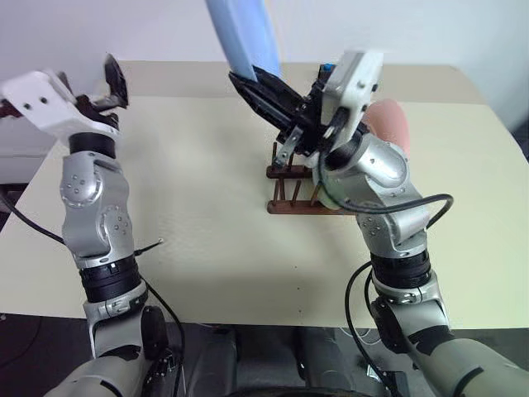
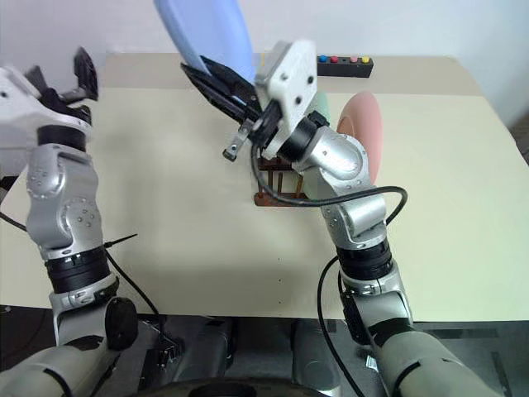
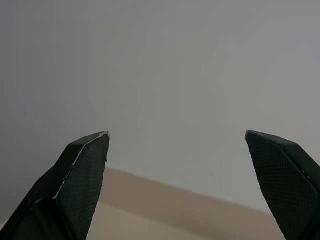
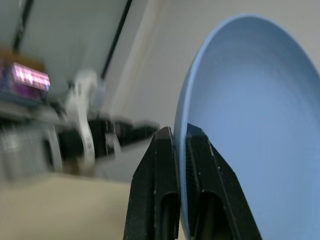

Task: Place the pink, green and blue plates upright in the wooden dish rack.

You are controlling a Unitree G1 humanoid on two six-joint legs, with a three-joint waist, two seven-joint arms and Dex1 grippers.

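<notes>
Right wrist view: right tool (image 4: 181, 137) clamped on blue plate (image 4: 250, 130) rim, held high, on edge. Rack (image 2: 277, 186) sits below, free pegs left of the pink plate (image 2: 364, 132). Left tool (image 1: 99, 87) apart, empty, far left.

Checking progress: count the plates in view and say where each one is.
3. The blue plate is raised, pinched by the right gripper; the pink plate and green plate stand in the wooden dish rack, green mostly hidden.

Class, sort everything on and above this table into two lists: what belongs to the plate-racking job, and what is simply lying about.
Belongs to the job:
blue plate, held up in the right gripper
green plate, in the rack
pink plate, in the rack
wooden dish rack

Lying about:
black button box at the table's far edge
</notes>
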